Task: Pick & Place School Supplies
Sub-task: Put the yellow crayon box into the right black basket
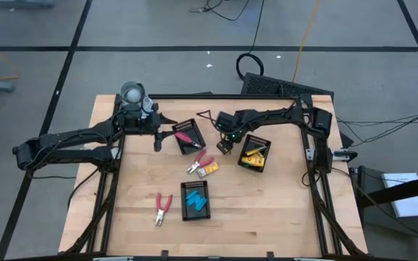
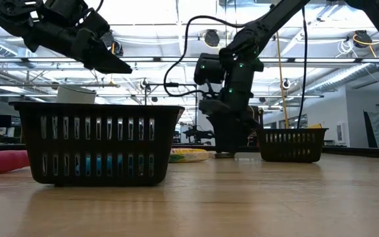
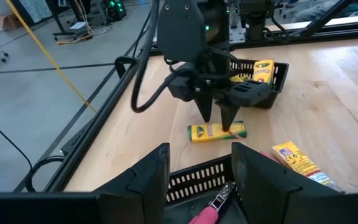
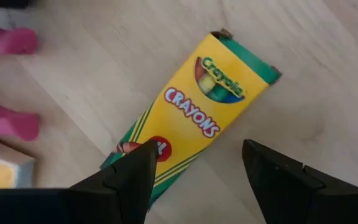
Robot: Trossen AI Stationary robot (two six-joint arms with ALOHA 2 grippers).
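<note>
A yellow crayon box (image 4: 194,118) lies flat on the wooden table (image 1: 267,210), just beside the black basket (image 1: 255,154) that already holds other yellow boxes. The right gripper (image 3: 219,118) hangs right over the crayon box with its two fingers spread apart, one over the box and the other off to its side, and nothing is in them yet. So the step in hand looks like picking up this box. Next, the gripper likely needs to go down a little more, squeeze the box across its narrow side, lift it, and carry it to the basket with the yellow boxes. A pair of red-handled pliers (image 1: 199,162) and a second yellow box (image 1: 209,169) lie near, so the fingers should take care not to bump them. The left gripper (image 1: 157,138) waits above the edge of the basket of red tools (image 1: 188,134), its fingers also apart and empty. Another pair of pliers (image 1: 162,208) lies alone toward the front of the table, next to the basket of light-blue pieces (image 1: 195,201). A grey-white cup (image 1: 131,92) stands at the back, behind the left arm.
</note>
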